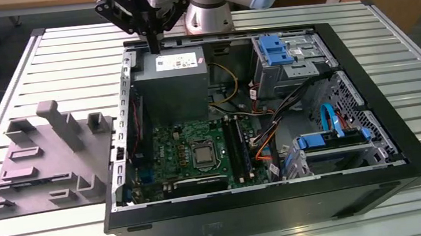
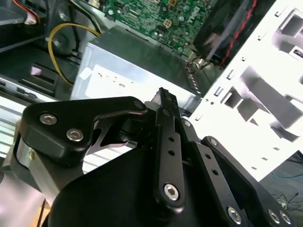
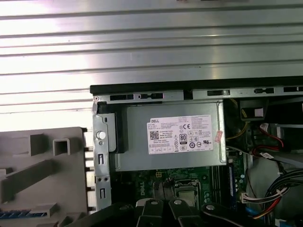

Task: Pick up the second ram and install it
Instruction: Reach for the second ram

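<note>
second ram (image 3: 21, 215) — thin blue strip, lying in grey holder (image 3: 52, 182)

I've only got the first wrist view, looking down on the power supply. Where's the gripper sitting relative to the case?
Observer: In the exterior view the gripper hangs above the power supply, close to the case rim nearest the arm's base.
Operator: Is it open?
Observer: In the second wrist view its jaws stand shut, with nothing held between them.
</note>
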Action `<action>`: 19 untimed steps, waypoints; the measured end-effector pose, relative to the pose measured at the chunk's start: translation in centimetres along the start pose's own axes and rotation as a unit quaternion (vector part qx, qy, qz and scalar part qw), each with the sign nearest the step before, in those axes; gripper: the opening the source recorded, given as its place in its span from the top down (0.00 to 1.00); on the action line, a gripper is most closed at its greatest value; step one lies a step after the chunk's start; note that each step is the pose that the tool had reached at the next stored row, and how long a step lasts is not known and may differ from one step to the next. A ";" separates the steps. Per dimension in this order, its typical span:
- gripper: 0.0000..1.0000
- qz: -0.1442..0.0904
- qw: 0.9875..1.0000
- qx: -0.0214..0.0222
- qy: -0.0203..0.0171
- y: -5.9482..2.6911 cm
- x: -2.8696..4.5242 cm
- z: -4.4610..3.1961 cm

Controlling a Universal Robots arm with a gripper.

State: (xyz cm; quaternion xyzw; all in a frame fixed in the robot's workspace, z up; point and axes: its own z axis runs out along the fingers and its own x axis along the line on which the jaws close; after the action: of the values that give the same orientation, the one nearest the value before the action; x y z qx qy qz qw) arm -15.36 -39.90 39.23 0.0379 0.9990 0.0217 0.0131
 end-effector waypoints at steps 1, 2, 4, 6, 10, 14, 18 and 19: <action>0.89 0.000 1.000 0.000 0.000 -0.02 0.29 0.00; 0.89 0.000 1.000 0.000 0.000 -0.05 0.61 0.00; 0.89 0.000 1.000 0.000 0.000 -0.10 1.21 0.00; 0.89 0.000 1.000 0.000 0.000 -0.14 1.80 0.00; 0.89 0.000 1.000 0.000 0.000 -0.24 3.11 0.00; 0.89 0.000 1.000 0.000 0.000 -0.35 4.45 0.03; 0.89 0.000 1.000 0.000 0.000 -0.41 5.17 0.10; 0.89 0.000 1.000 0.000 0.000 -0.42 5.37 0.11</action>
State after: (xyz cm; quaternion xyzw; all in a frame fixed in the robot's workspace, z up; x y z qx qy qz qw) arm -20.73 -39.91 38.97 0.0379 0.9990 0.0217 0.0134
